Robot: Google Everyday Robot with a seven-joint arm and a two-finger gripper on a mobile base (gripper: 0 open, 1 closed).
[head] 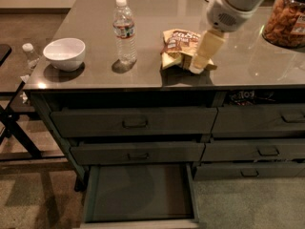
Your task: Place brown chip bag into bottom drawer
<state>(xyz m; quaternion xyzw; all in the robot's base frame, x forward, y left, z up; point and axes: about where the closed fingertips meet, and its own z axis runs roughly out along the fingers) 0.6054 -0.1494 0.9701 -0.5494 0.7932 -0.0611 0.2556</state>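
Observation:
The brown chip bag (178, 46) lies on the grey counter top, right of the middle, dark brown face with white lettering up. My gripper (201, 63) hangs from the white arm at the upper right, its pale fingers (207, 49) pointing down over the bag's right part. I cannot tell if the fingertips touch the bag. The bottom drawer (93, 194) of the left stack is pulled open below, its flat dark floor bare.
A water bottle (125, 30) stands left of the bag, a white bowl (65, 53) farther left. A clear jar of brown snacks (286, 18) stands at the right edge. Two shut drawers (136, 123) sit above the open one. A black stand is at the left.

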